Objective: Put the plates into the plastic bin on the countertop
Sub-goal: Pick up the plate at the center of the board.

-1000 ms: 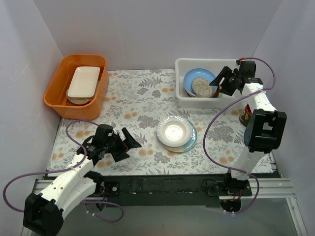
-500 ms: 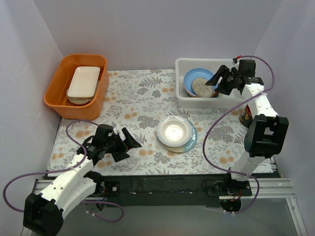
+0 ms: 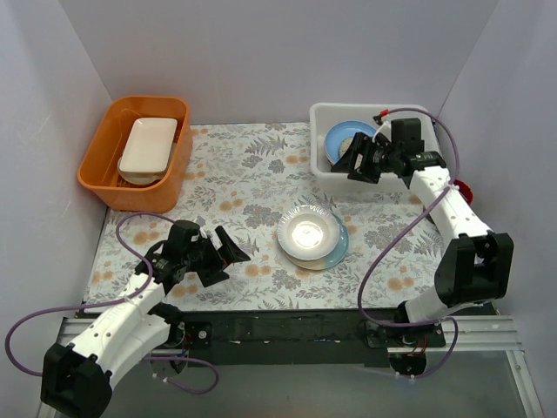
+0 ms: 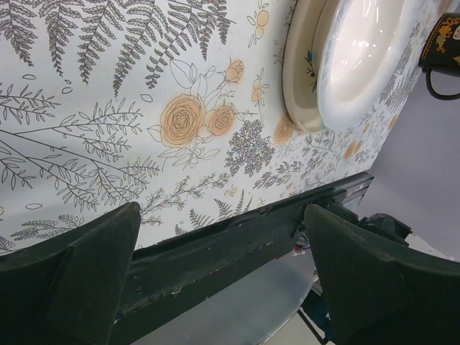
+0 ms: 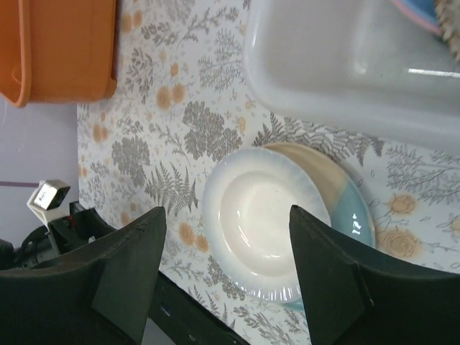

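A stack of plates (image 3: 307, 235) lies mid-countertop: a white plate (image 5: 262, 223) on top, a cream one (image 5: 327, 169) under it, a teal one (image 5: 357, 219) at the bottom. It also shows in the left wrist view (image 4: 359, 57). The white plastic bin (image 3: 320, 117) at the back right holds a light blue plate (image 3: 341, 133); a speckled one is mostly hidden by the arm. My right gripper (image 3: 359, 162) is open and empty above the bin's front wall (image 5: 338, 79). My left gripper (image 3: 228, 253) is open and empty, low over the countertop (image 3: 252, 174), left of the stack.
An orange tub (image 3: 104, 165) with a white rectangular dish (image 3: 148, 144) stands at the back left. A dark mug (image 4: 442, 43) stands by the right wall, right of the stack. The black table edge (image 4: 215, 244) runs close under my left gripper.
My right gripper has swung from the bin's right end leftward and forward to its front wall, staying open and empty. The left arm has not moved.
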